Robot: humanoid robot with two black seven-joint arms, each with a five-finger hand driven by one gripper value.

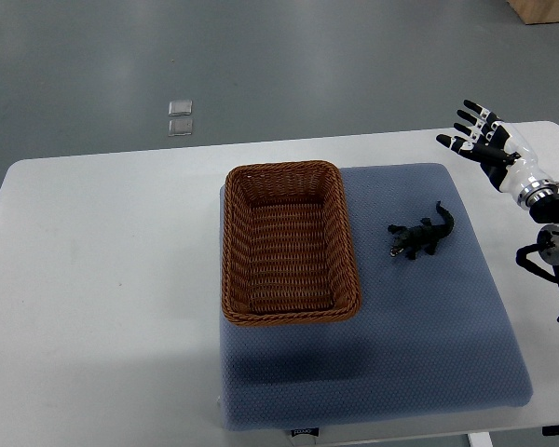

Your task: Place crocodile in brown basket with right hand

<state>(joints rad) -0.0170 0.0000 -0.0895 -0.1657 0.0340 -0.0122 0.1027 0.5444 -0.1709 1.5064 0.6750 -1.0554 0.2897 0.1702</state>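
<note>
Crocodile (421, 237) lies on the blue mat (429, 354), just right of the brown basket (284, 169) and apart from it, with its snout toward the basket and its tail angled to the far right. My right hand (484, 140) hovers over the far right corner of the white table (93, 279), well apart from the toy, fingers spread wide and holding nothing. 2 small clear squares (180, 118) lie on the floor beyond.

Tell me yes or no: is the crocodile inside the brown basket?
No, the crocodile lies on the blue mat beside the brown basket, apart from it.
</note>
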